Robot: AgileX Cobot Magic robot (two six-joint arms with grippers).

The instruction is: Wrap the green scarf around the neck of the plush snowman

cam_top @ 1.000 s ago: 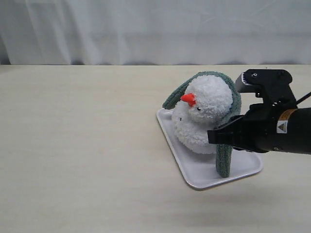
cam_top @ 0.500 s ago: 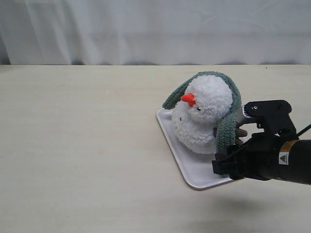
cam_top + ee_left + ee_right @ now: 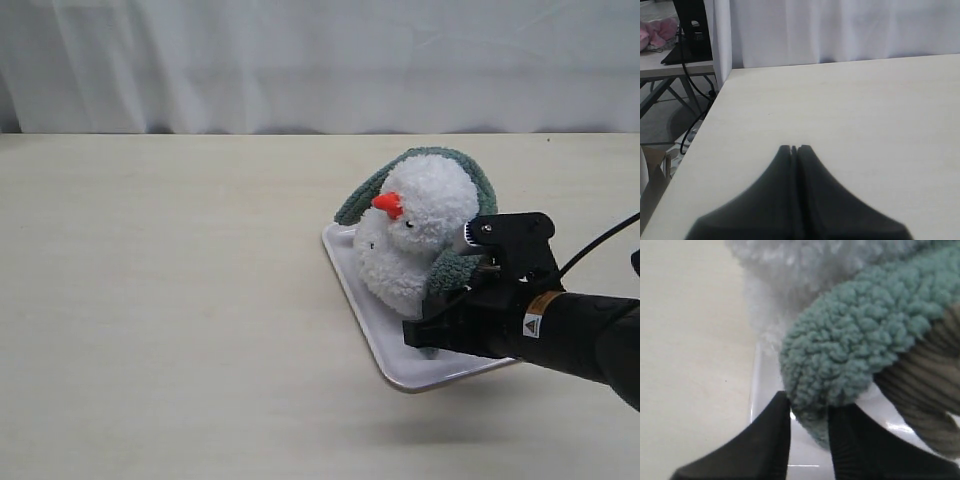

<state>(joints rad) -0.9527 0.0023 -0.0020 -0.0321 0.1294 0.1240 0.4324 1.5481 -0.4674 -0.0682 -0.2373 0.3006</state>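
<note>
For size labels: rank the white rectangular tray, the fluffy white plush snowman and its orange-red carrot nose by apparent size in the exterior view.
1. white rectangular tray, though the arm hides part.
2. fluffy white plush snowman.
3. orange-red carrot nose.

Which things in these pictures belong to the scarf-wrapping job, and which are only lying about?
For the job: green scarf, plush snowman, right gripper pinching the scarf's end.

Only about: white tray under the snowman, table, white curtain, left gripper, shut and away from the toy.

The right claw (image 3: pixel 415 333) has dropped, dragging the green scarf (image 3: pixel 447 272) forward across the plush snowman (image 3: pixel 425 205).
</note>
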